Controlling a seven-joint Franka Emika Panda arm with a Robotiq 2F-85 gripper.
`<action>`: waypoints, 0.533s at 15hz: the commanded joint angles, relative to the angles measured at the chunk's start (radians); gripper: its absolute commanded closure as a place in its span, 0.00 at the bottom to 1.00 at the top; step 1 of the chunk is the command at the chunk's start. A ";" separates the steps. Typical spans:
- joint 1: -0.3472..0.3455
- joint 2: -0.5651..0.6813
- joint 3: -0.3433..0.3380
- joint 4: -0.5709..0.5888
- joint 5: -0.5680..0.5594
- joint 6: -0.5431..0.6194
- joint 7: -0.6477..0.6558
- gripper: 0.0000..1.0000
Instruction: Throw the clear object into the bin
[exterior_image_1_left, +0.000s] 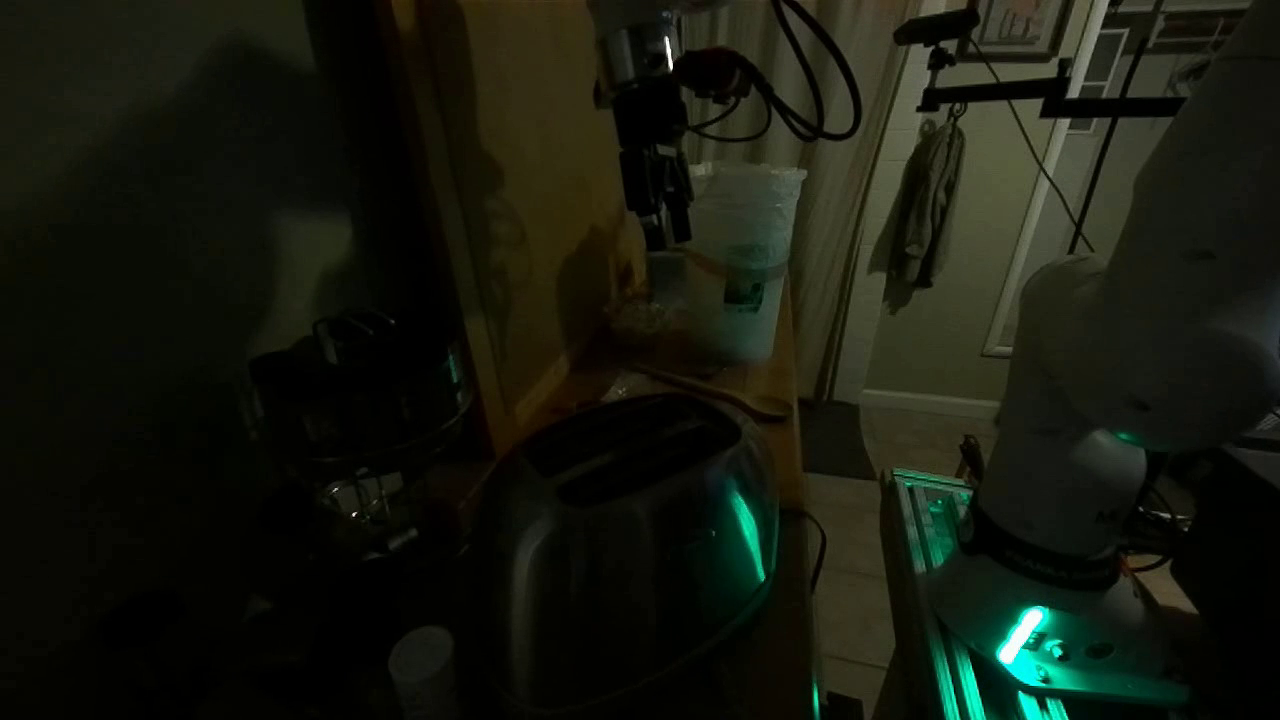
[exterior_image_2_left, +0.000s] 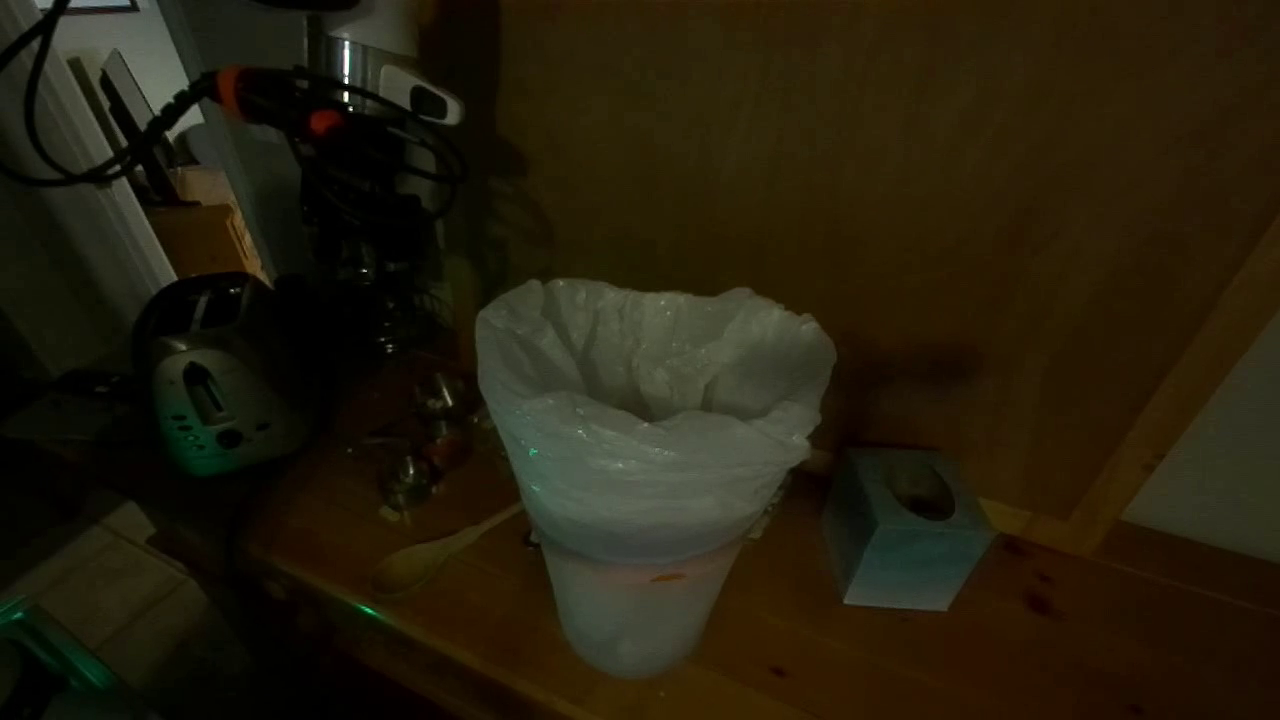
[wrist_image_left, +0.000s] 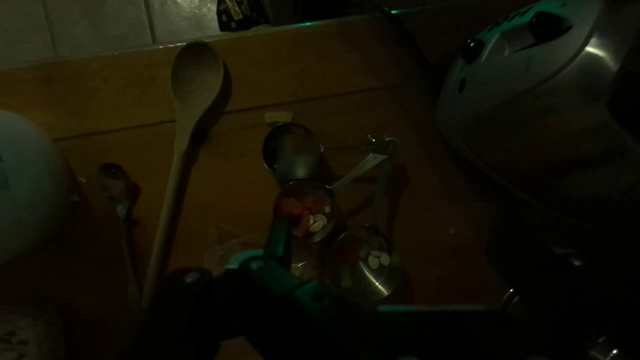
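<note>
The bin (exterior_image_1_left: 745, 300) stands on the wooden table, pale and upright, with a whitish bag over its rim. It is also in an exterior view (exterior_image_2_left: 640, 520) and at the left edge of the wrist view (wrist_image_left: 30, 195). A crinkled clear plastic object (wrist_image_left: 220, 245) lies on the table in the wrist view, partly hidden by my gripper. My gripper (exterior_image_1_left: 667, 238) points down above the table, beside the bin. It is dark in an exterior view (exterior_image_2_left: 375, 260). One finger (wrist_image_left: 280, 245) shows in the wrist view; the other is lost in the dark. I cannot tell whether it is open.
Metal measuring cups (wrist_image_left: 365, 260) with pale and red bits lie near the gripper. A wooden spoon (wrist_image_left: 197, 75) and a small spoon (wrist_image_left: 115, 185) lie beside them. A toaster (exterior_image_1_left: 640, 560) stands nearby. A tissue box (exterior_image_2_left: 900, 540) stands past the bin. A wooden panel (exterior_image_2_left: 880, 200) rises behind.
</note>
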 joint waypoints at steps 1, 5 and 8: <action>-0.012 0.001 0.011 0.003 0.002 -0.003 -0.003 0.00; -0.012 0.001 0.011 0.003 0.002 -0.003 -0.003 0.00; -0.008 -0.023 0.017 0.000 -0.056 0.046 -0.061 0.00</action>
